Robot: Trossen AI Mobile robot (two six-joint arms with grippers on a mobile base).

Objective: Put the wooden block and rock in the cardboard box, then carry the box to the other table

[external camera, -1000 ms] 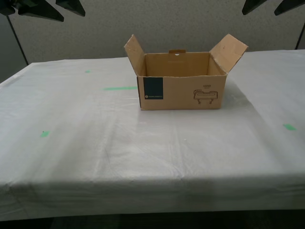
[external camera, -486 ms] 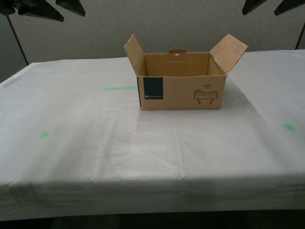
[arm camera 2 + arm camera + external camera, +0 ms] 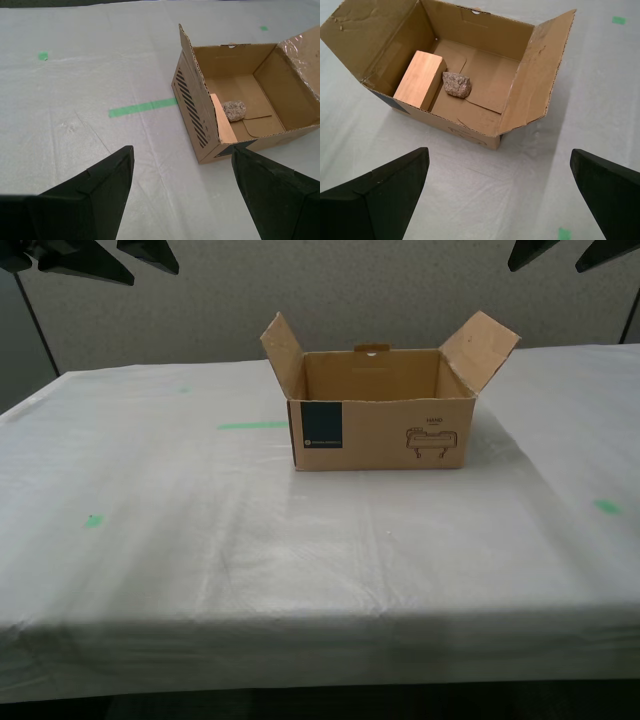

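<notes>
Sitting on your table (image 3: 150, 540): box (image 3: 385, 435), blue label's print unreadable | block (image 3: 420, 79) touching rock (image 3: 457, 84) inside | my first gripper (image 3: 500, 175) and my second gripper (image 3: 182, 172) spread, empty.

Cardboard box (image 3: 380, 430) open-topped; 2 raised flaps (image 3: 283, 352) seemingly the only obstacles

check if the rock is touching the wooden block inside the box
Touching, as far as the first wrist view shows: the rock sits against the wooden block with no gap on the cardboard box floor.

cardboard box (image 3: 385, 435): brown, dark blue label | wooden block (image 3: 420, 80): pale tan | rock (image 3: 457, 84): beige-grey
</notes>
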